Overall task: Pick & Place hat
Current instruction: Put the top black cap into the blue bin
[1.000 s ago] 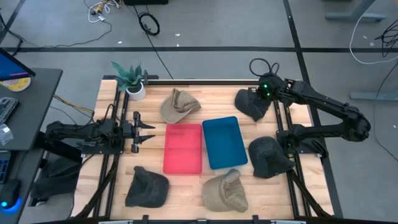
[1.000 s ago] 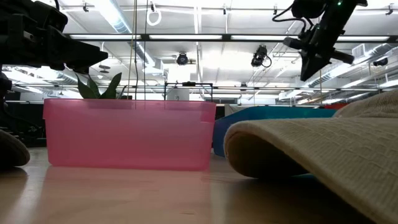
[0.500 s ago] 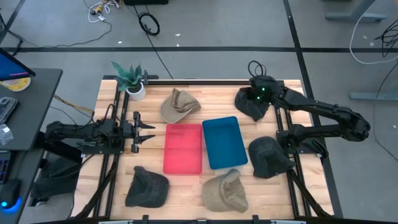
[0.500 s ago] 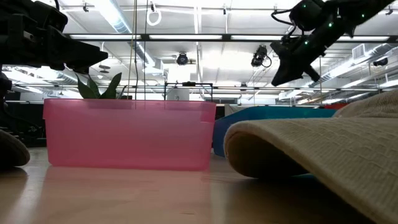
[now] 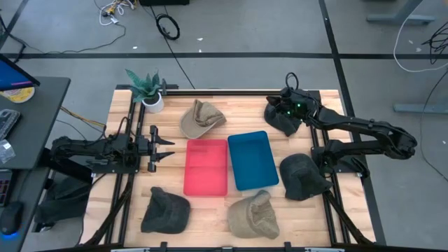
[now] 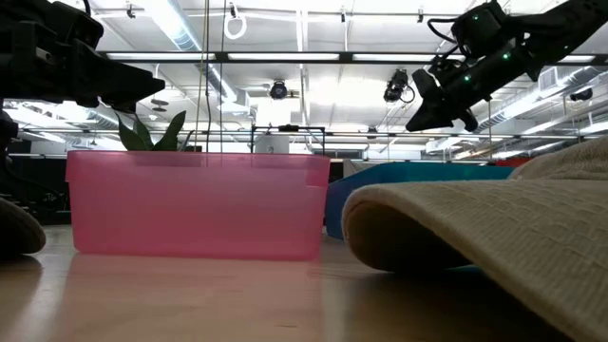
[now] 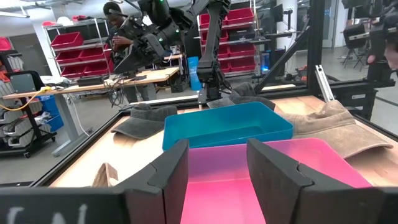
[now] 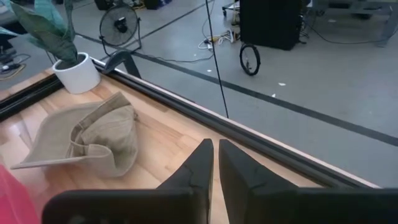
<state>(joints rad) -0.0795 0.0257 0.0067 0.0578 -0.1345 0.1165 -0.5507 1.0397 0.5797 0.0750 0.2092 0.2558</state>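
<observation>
Several hats lie flat on the wooden table: a tan hat [image 5: 201, 117] at the far middle, a dark hat [image 5: 281, 123] at the far right, another dark hat [image 5: 302, 176] at the right, a tan hat [image 5: 253, 215] and a dark hat [image 5: 166, 210] near the front. My right gripper [image 5: 278, 105] hangs shut above the far-right dark hat, slanting down toward the tan hat [image 8: 87, 140], its fingers [image 8: 200, 163] empty. My left gripper [image 5: 165, 147] waits open at the left, level, facing the red bin [image 7: 261, 180].
A red bin [image 5: 206, 166] and a blue bin [image 5: 252, 159] stand side by side in the table's middle. A potted plant [image 5: 145, 89] sits at the far left corner. Black frame rails run along both sides. Bare wood lies between the far hats.
My right gripper has sunk toward the far-right dark hat and shifted a little toward the table's left. It has tipped from pointing steeply down to a shallow slant and rolled about its own line. It stays shut and empty.
</observation>
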